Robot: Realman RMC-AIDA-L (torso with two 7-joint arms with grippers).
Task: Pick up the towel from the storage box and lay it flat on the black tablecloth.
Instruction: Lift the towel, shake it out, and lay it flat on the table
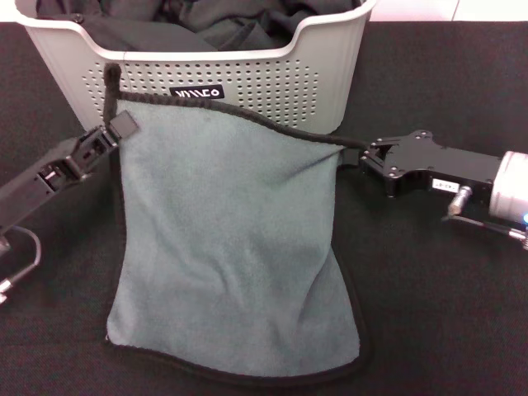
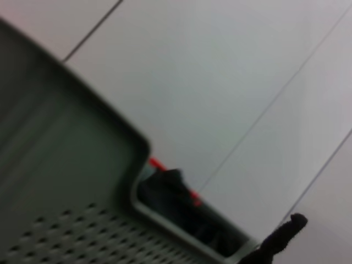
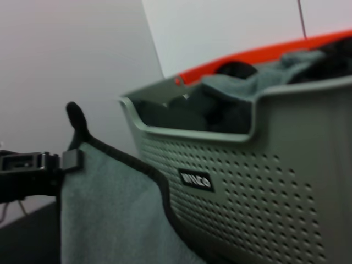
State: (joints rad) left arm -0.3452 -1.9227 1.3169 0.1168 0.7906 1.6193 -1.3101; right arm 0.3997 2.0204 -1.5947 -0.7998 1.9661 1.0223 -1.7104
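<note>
Towel is out of the storage box, grey-teal side up. 2 grippers hold its 2 upper corners. Top hem stretched between them, sagging a little, running across just in front of the box's perforated wall below the black label. Lower half already lies on the black tablecloth, bottom hem toward the robot, with a few soft folds down the middle.

Left gripper: pressed together on the towel's left upper corner, the black loop standing up above the pinch. Right wrist view confirms this: the clamp bites the edge and the loop sticks up.

Right gripper: closed on the black edging at the right upper corner, arm reaching in from the right, low over the cloth.

Box still holds dark cloths; not part of the job.

Key relation: the towel hangs from the grippers toward the robot, long axis running from box to robot, held hem at the far end. Both arms equally placed, 1 per corner. Box wall sits just behind the held hem, so there is little room to lay it down farther back.

Judgement: lay-down is partly done. Remaining move likely calls for lowering both corners together, kept apart to hold the hem taut, perhaps drawing slightly toward the robot so the hem clears the box. Risk: slack hem leaving a wrinkle.
</note>
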